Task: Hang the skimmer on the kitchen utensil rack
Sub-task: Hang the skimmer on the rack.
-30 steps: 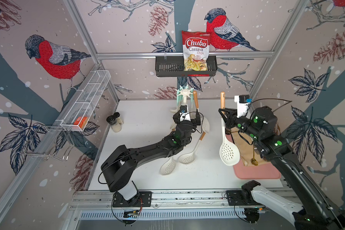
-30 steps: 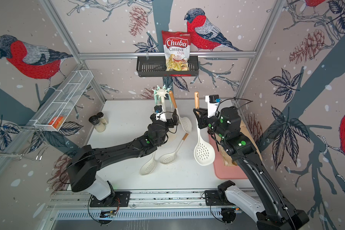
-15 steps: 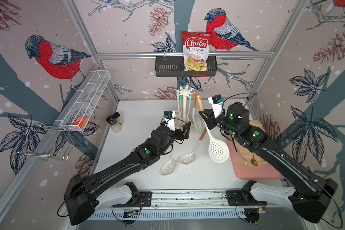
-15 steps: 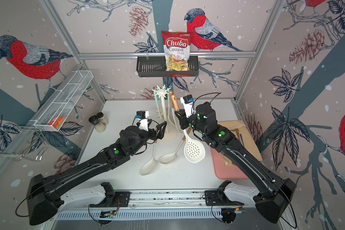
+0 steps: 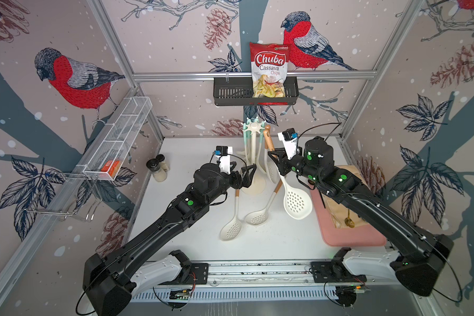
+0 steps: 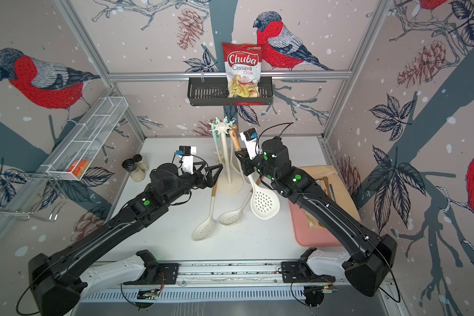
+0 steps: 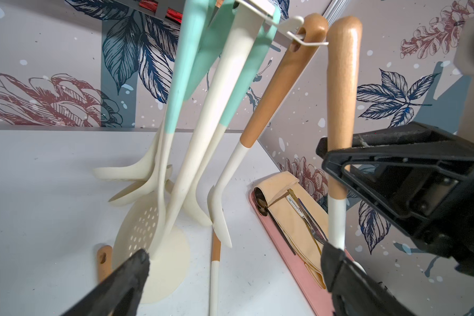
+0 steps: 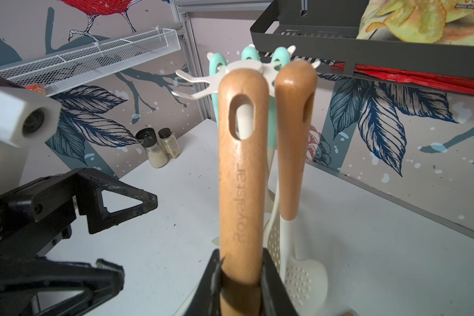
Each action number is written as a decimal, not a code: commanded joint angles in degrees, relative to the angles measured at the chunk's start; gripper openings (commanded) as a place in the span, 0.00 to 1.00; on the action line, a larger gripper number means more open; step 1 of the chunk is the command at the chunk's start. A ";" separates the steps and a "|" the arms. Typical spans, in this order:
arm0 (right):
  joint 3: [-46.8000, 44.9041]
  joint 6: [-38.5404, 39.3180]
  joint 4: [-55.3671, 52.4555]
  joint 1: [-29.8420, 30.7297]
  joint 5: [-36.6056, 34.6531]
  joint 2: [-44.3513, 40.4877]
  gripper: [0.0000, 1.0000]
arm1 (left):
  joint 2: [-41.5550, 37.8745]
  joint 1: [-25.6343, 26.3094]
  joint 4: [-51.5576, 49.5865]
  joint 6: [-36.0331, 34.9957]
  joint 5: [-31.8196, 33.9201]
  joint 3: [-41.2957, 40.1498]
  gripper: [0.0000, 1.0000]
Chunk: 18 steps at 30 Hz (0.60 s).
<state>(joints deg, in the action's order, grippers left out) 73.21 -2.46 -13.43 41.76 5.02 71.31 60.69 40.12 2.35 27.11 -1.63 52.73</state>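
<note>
White bench [image 5: 186,153], cream star-topped rack [image 5: 253,156], right fingers [image 8: 274,290] clamped on wooden-handled skimmer [image 5: 296,203], perforated oval bowl, left fingers [image 7: 126,281] apart.

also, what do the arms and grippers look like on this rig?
The left arm and right arm are matte black with white base links and round green dots. The left gripper and right gripper have black triangular open-frame fingers. Each wrist carries a white camera mount with a thin black cable looping off.
</note>
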 commanded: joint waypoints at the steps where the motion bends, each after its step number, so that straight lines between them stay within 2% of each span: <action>1: 0.88 0.96 3.14 0.17 1.34 0.23 0.00 | 0.24 -0.22 0.32 0.57 -2.83 0.19 1.00; 10: 1.65 0.79 3.01 0.30 2.30 2.30 0.00 | -0.04 -0.26 0.67 0.92 -2.87 -0.92 1.00; 18: 1.25 -0.14 2.89 0.23 0.17 4.05 0.00 | -0.39 -0.22 0.26 0.82 -2.59 -1.07 1.00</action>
<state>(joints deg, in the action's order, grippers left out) 74.54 -1.69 -12.10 42.02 6.42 74.96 60.55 39.94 2.35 27.66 -4.27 51.86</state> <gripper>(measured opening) 0.207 0.998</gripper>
